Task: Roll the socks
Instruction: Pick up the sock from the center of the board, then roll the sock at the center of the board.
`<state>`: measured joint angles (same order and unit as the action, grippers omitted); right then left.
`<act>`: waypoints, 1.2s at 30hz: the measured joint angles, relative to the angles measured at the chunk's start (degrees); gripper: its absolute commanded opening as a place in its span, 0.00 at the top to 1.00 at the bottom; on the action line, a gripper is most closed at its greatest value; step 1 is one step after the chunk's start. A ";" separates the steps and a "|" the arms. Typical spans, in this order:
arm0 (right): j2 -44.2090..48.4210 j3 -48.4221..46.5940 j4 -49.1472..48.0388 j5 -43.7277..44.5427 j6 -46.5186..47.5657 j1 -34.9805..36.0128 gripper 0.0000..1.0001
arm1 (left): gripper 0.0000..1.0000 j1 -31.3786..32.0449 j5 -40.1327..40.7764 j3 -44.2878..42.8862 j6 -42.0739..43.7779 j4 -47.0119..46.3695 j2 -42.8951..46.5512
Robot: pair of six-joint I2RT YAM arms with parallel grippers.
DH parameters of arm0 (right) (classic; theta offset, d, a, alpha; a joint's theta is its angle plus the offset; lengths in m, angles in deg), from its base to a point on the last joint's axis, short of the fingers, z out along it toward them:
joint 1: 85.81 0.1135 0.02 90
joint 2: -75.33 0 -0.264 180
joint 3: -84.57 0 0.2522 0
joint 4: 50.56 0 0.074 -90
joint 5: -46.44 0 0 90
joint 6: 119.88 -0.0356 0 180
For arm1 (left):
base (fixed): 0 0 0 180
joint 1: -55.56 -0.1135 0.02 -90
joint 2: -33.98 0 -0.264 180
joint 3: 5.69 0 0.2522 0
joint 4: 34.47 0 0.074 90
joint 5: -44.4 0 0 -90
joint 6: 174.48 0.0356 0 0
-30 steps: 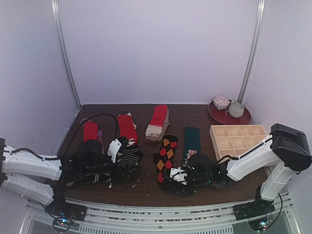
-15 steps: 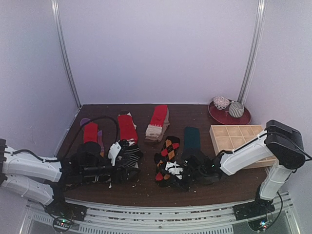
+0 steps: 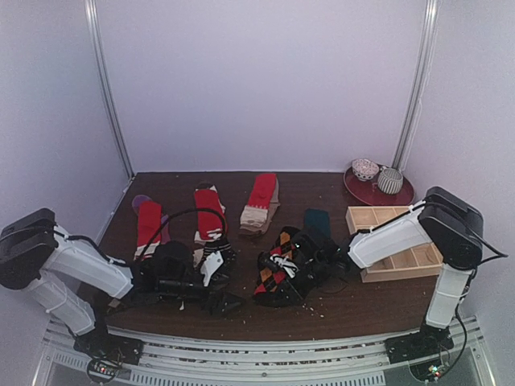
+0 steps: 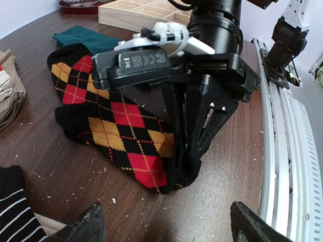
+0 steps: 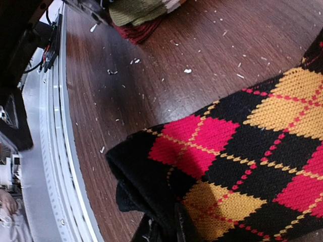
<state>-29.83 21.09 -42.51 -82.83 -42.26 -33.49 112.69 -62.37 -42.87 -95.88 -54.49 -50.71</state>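
Right wrist view: the right gripper [image 5: 162,229] pinches one end of the black argyle sock [image 5: 242,166], which lies toward the tabletop's [image 5: 166,65] front edge, near its middle — the left gripper [image 4: 166,229] faces it, jaws wide, holding nothing.

a dark brown wooden tabletop [image 3: 322,189] is dotted with small white flecks [image 5: 187,71]. on its right side sits a pale wooden tray [image 3: 378,215] split into square compartments. behind it, in the far right corner, a red plate [image 3: 358,191] carries a patterned bowl [image 3: 364,169] and a striped cup [image 3: 390,180], side by side. a metal rail [image 3: 265,342] runs along the near edge.
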 measured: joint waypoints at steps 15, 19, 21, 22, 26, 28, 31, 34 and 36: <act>-2.89 -1.73 1.03 -5.55 -2.47 -1.92 0.88 | 0.31 1.18 -3.50 -6.10 4.81 -10.10 -15.30; -2.97 -1.75 1.16 -5.79 -2.40 -2.01 0.88 | 0.38 1.18 -4.61 -6.38 5.11 -12.33 -18.36; -3.02 -1.77 1.16 -5.86 -2.40 -2.01 0.88 | 0.44 1.18 -5.07 -6.78 5.40 -12.87 -19.65; -3.06 -1.79 1.18 -5.95 -2.40 -2.05 0.88 | 0.46 1.18 -5.25 -7.13 5.46 -12.92 -20.15; -3.21 -1.92 1.31 -6.32 -2.43 -2.21 0.88 | 0.52 1.18 -5.79 -8.46 5.53 -13.35 -21.42; -3.30 -2.19 1.55 -6.40 -2.40 -2.21 0.88 | 0.55 1.18 -5.81 -8.90 5.53 -13.33 -21.77; -3.39 -2.23 1.73 -6.56 -2.43 -2.25 0.87 | 0.52 1.18 -5.92 -9.31 5.51 -13.27 -22.29; -3.43 -2.29 1.79 -6.67 -2.45 -2.29 0.87 | 0.45 1.18 -5.97 -9.40 5.33 -13.14 -22.80; -3.50 -2.34 1.79 -6.78 -2.45 -2.32 0.87 | 0.48 1.18 -5.95 -9.40 5.09 -13.03 -23.02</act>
<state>-33.33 18.76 -40.72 -89.61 -44.71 -35.81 113.87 -68.32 -52.27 -90.78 -67.51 -73.72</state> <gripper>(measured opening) 0.129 0.541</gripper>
